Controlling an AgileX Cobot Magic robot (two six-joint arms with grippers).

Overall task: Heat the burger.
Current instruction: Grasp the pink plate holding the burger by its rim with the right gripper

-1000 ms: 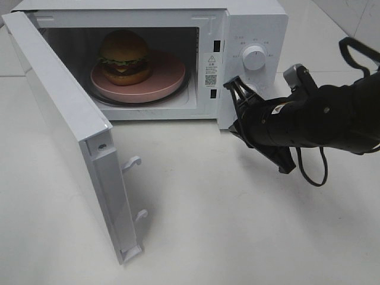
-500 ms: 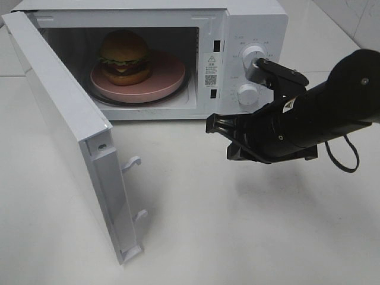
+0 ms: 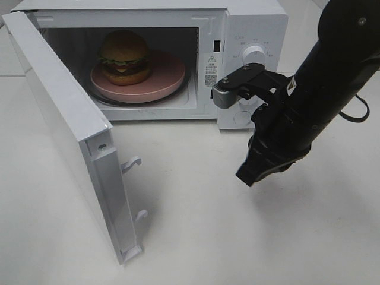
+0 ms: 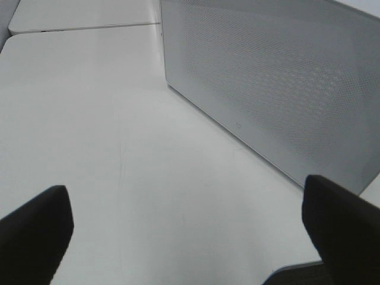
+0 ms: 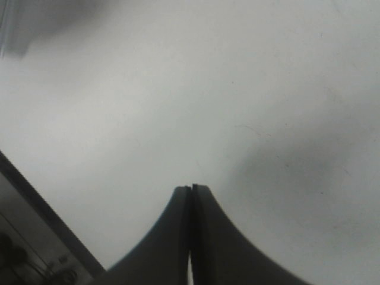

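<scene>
The burger (image 3: 123, 57) sits upright on a pink plate (image 3: 169, 74) inside the microwave (image 3: 255, 18), towards the left of the cavity. The door (image 3: 59, 119) stands swung wide open, running from its hinge at the back left out towards the front of the table (image 3: 237, 237).

The right end effector (image 3: 249, 175) hangs in front of the control side of the oven, tip angled down at the table, with its fingers pressed together on nothing. The burger lies up and to the left of it in the high view, well apart.

The left end effector (image 4: 187, 222) has its fingers spread wide and empty. Its wrist view faces the door's perforated outer panel, so I judge that arm the nearer one for closing the door, likely the next step before setting the dials
</scene>
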